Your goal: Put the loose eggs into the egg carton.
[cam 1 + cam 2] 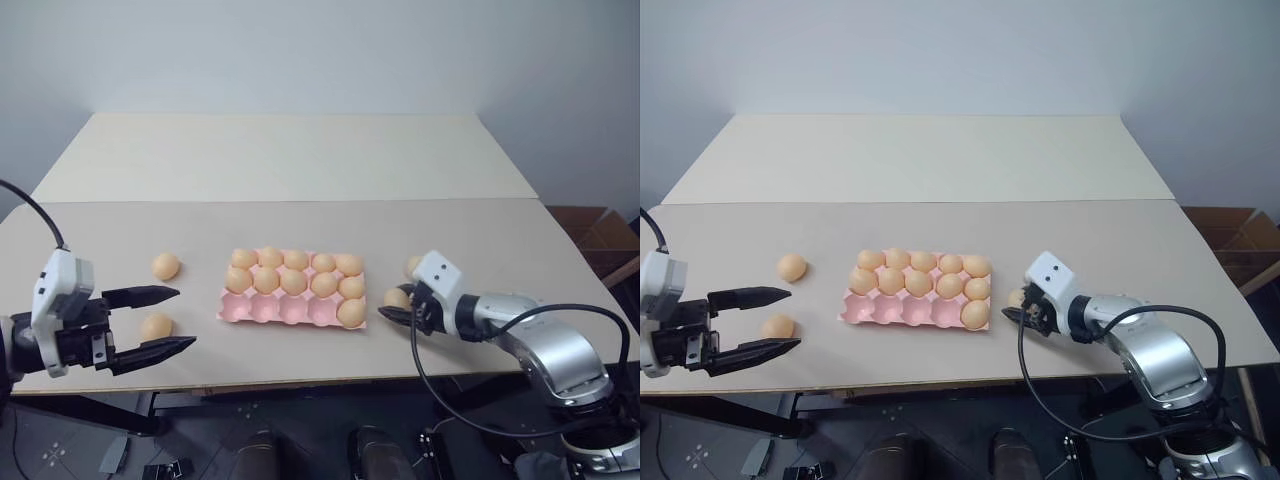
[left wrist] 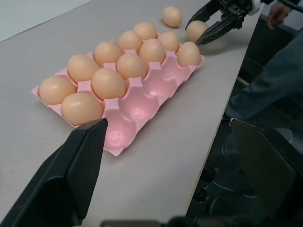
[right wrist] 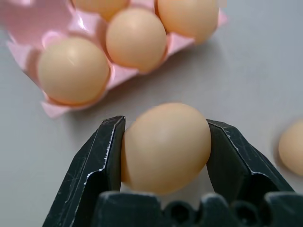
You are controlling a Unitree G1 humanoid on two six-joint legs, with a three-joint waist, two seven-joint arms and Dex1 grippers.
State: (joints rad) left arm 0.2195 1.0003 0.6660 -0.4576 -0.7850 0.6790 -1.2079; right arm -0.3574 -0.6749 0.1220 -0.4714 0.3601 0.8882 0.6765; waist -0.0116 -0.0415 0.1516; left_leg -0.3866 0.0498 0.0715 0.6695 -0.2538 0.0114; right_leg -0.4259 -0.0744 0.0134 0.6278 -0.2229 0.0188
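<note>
Pale walls back a beige surface point(image 1: 300, 160) that carries all the task items.

Right hand point(image 3: 165, 142): both black fingers are pressed against the flanks of one loose egg point(image 3: 165, 146), pinching it. The egg appears to sit on the surface just beside the right end of the egg carton point(image 1: 240, 310). A second loose egg point(image 1: 412, 266) lies just behind the hand, apart from it.

Left hand point(image 1: 160, 320): fingers spread wide, holding nothing. One loose egg point(image 1: 156, 326) lies between or just below the spread fingers; whether it is touched cannot be told. Another point(image 1: 165, 265) lies near, further back, left of the carton.

Carton: pink tray near the front edge of the surface. The two rear rows are full; the front row holds one egg at its right end, with four cups empty. Four loose eggs match those four cups.

Risks, as judged:
- The grip bears on a smooth curved shell; the egg could squirt out on lifting if the fingers sit off its widest part.
- The occupied right-end cup stands between the hand and the empty cups; a low carry could strike that egg or shove the light carton.
- A backward swing of the wrist could roll the egg behind it toward the edge.
</note>
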